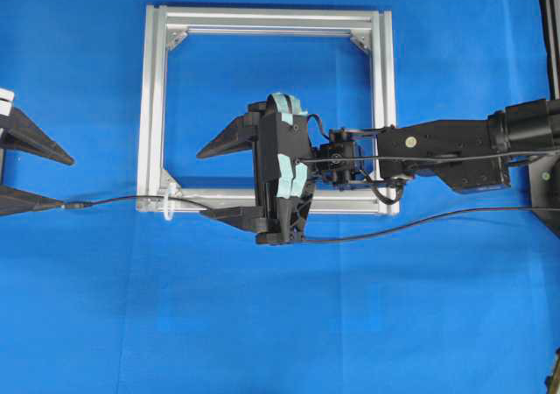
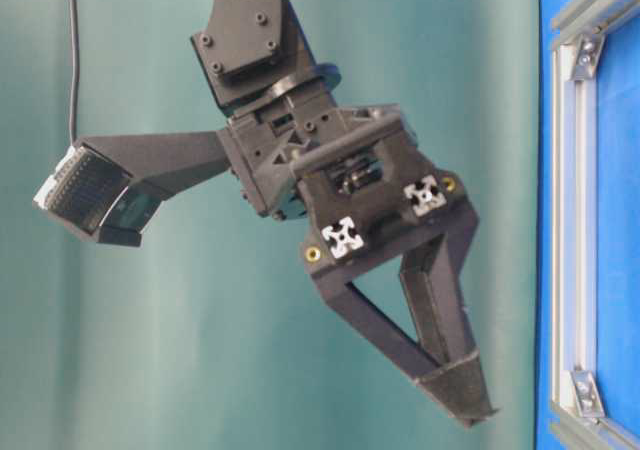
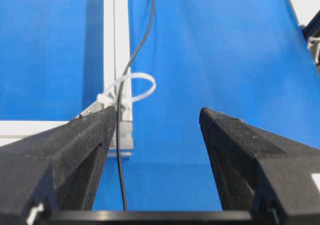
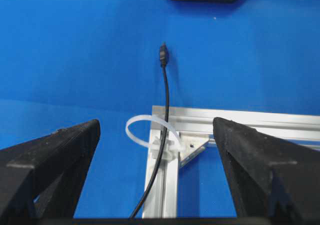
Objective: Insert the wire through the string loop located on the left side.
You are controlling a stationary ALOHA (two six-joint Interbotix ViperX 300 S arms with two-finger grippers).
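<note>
The thin black wire (image 1: pixel 122 200) comes in from the right and runs under my right gripper (image 1: pixel 205 184). It then passes through the small whitish string loop (image 1: pixel 167 208) at the frame's lower left corner. Its plug (image 1: pixel 79 205) lies on the cloth just left of the loop, by the lower fingertip of my left gripper (image 1: pixel 67 182). In the left wrist view the wire (image 3: pixel 120 150) runs between the wide-open fingers, close to the left one, with nothing gripped. The right wrist view shows the loop (image 4: pixel 137 122), the wire in it and the plug (image 4: pixel 162 53) beyond. My right gripper (image 4: pixel 156 125) stands open and empty.
The silver aluminium frame (image 1: pixel 153 105) lies flat on the blue cloth, with my right arm (image 1: pixel 437 144) stretched across its lower rail. The rest of the wire trails off to the right edge (image 1: pixel 490 210). A black stand (image 1: pixel 549 26) is at the far right.
</note>
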